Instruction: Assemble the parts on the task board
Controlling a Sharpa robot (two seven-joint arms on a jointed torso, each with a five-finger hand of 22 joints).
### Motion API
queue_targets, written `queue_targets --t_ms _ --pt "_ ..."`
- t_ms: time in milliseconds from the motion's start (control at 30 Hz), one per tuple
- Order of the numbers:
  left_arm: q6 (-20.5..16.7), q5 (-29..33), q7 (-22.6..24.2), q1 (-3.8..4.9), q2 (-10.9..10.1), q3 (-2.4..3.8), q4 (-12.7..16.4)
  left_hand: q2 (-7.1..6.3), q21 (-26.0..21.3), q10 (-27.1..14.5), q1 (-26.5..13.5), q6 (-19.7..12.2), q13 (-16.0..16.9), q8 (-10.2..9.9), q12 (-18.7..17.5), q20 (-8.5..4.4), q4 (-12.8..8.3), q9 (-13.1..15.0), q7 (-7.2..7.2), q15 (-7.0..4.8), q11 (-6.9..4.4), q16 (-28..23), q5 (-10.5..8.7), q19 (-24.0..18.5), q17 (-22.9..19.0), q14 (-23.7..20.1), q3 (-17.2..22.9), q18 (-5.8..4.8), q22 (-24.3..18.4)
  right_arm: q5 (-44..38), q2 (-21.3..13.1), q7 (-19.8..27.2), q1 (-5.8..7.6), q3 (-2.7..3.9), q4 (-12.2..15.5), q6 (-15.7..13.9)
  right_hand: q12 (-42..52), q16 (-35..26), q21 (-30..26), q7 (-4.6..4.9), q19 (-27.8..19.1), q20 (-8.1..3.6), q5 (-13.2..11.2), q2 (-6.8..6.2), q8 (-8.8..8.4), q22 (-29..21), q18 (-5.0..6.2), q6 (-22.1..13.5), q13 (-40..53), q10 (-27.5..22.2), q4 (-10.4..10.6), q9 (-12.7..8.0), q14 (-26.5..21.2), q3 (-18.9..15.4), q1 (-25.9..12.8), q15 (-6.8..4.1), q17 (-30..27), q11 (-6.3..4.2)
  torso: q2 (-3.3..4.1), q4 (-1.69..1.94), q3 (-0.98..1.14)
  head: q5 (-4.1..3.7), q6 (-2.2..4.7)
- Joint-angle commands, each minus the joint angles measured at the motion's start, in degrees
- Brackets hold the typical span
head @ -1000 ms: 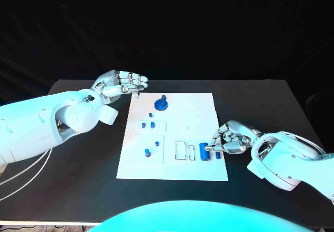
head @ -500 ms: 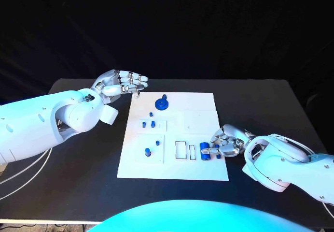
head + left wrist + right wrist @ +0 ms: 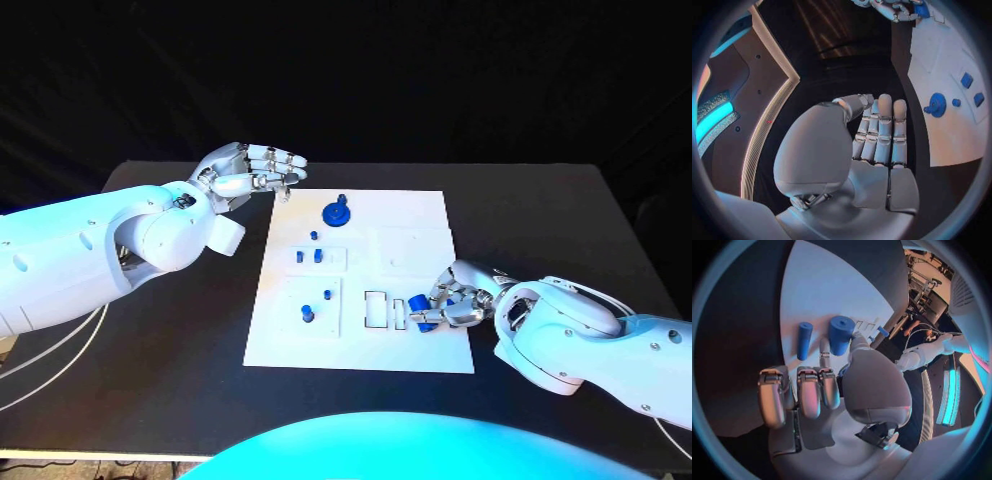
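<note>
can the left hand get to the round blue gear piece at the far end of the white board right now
Probably yes. The left hand hangs by the white task board's far corner, the round blue gear piece lies near, nothing between them.

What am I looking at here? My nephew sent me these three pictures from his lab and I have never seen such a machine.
It is a robot with two white arms ending in silver hands. One picture looks down from its head; the two round ones come from cameras at its wrists. On the black table lies a white task board with small blue parts, among them a blue gear. The right hand is at the board's edge with a fat blue cylinder at its fingertips and a thinner blue peg beside it. The left hand, fingers nearly straight, hangs at the board's far corner, holding nothing I can see.
</note>
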Motion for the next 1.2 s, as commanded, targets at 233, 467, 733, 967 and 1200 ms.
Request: queue_targets --t_ms 233,467,733,967,1200 --pt "1.0 0.4 0.2 0.02 0.0 0.04 0.2 0.01 0.3 -0.2 -0.4 0.4 -0.1 -0.1 0.3 0.05 -0.4 -0.1 0.07 0.05 0.07 -0.2 0.12 -0.5 -0.1 0.0 0.0 0.88 0.1 -1.1 0.4 -3.1 -1.03 -0.77 0.1 -0.6 0.2 0.2 0.2 -1.20 6.0 -1.20 3.4 1.58 1.78 15.1 -0.81 1.6 15.0 6.1 -0.1 0.6 6.0 6.0 5.9 -1.41 15.1 -1.53 -0.03 0.02 -0.01 0.03 0.17" --pt "1.0 0.4 0.2 0.02 0.0 0.03 0.1 0.01 0.3 -0.2 -0.4 0.4 -0.1 -0.1 0.3 0.05 -0.4 -0.1 0.07 0.05 0.07 -0.2 0.12 -0.5 -0.1 0.0 0.0 0.88 0.1 4.2 -0.1 -1.2 -0.62 -0.63 1.4 -6.2 0.2 0.2 0.2 -1.71 6.0 -1.57 5.9 1.71 2.39 15.1 -0.81 2.0 15.0 6.1 -0.1 0.7 6.0 9.4 6.7 -1.82 15.1 -2.00 -0.05 0.00 -0.01 0.10 0.30" --pt "1.1 0.6 0.3 0.02 0.0 0.03 0.0 0.19 0.2 -0.3 -0.6 0.6 -0.1 0.0 0.4 0.07 -0.4 -0.1 0.00 0.05 0.04 -0.2 0.14 -0.5 -0.1 0.0 0.1 0.89 0.0 10.3 -0.4 1.5 1.46 -0.43 3.5 -9.2 0.2 0.2 0.2 -1.72 6.0 -1.66 5.9 1.47 2.81 15.1 -0.81 2.2 15.0 6.1 -0.1 0.8 6.0 10.8 3.3 -1.85 15.1 -2.02 -0.04 -0.07 -0.07 0.18 0.60" --pt "1.1 0.7 0.3 0.02 0.1 0.03 -0.1 0.19 0.2 -0.3 -0.6 0.6 -0.1 0.0 0.4 0.07 -0.4 -0.1 0.00 0.05 0.04 -0.2 0.14 -0.5 -0.1 0.0 0.1 0.89 0.0 13.8 1.3 1.8 1.96 -0.41 3.4 -7.4 0.2 0.2 0.2 -1.73 6.0 -1.66 6.1 1.20 3.00 15.1 -0.81 2.2 15.0 6.1 -0.1 0.8 6.0 11.3 1.7 -1.86 15.1 -2.03 -0.03 0.00 -0.01 0.34 0.46" --pt "1.2 0.8 0.2 0.02 0.1 0.03 0.0 0.22 0.2 -0.4 -0.7 0.6 -0.1 0.1 0.5 0.08 -0.3 -0.1 0.00 0.06 0.04 -0.2 0.13 -0.5 -0.1 0.0 0.1 0.88 0.0 15.4 4.8 1.0 1.92 -0.53 1.8 -4.4 0.2 0.2 0.2 -1.63 6.0 -1.61 5.4 1.23 3.20 15.1 -0.81 2.2 15.0 6.1 0.0 0.8 6.0 11.8 -0.8 -1.78 15.1 -1.95 0.04 0.10 0.00 0.33 0.18"
